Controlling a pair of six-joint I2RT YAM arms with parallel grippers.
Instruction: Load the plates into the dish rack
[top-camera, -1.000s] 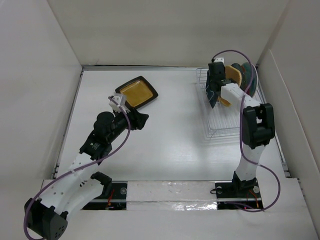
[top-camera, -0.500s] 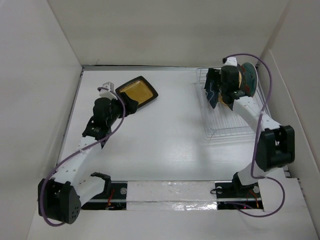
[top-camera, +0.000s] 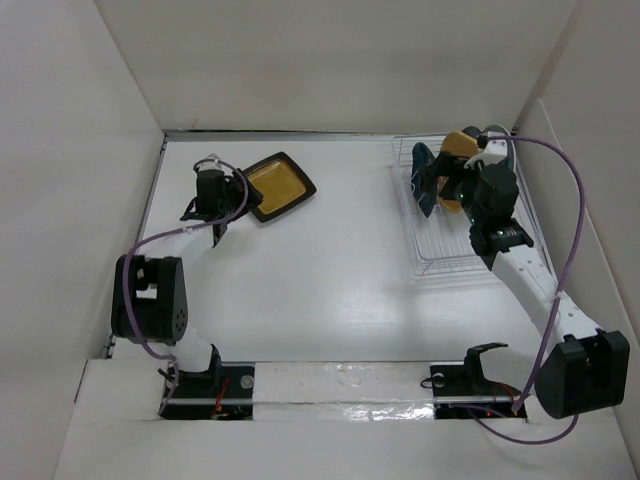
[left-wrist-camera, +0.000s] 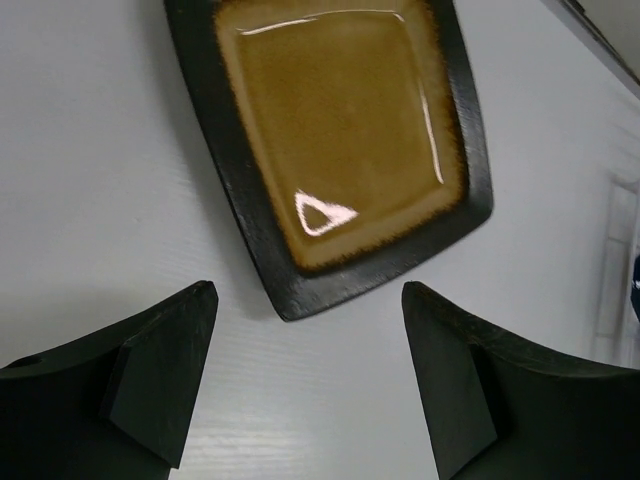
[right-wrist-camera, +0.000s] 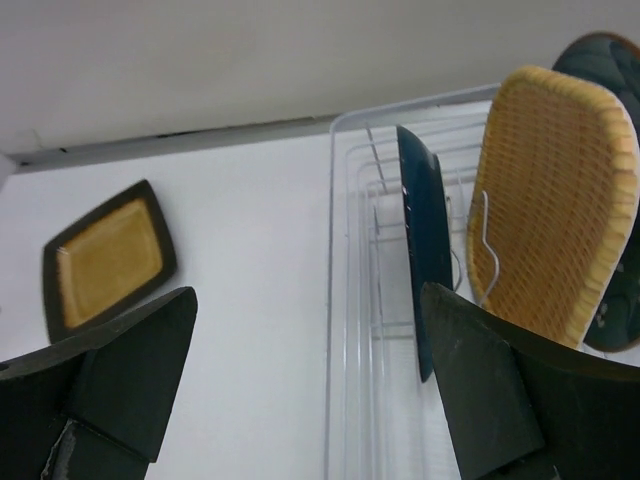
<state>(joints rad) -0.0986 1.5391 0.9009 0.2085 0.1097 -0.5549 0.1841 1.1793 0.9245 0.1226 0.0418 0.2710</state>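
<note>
Mustard-yellow and black-rimmed, the square plate lies flat near the far left corner of the table, well apart from the dish rack. My left gripper hangs spread at the plate's near corner. I fear the low glossy rim may slip out when I close

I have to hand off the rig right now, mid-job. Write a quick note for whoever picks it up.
Left gripper: open, empty, poised at a corner of the square mustard plate, which lies flat on the table, not yet gripped.
Right gripper: open, empty, at the dish rack, facing the racked plates.
Done: blue plate, tan woven plate and a dark teal plate stand upright in the rack.
Left: grip the square plate, carry it across and slot it in.
</note>
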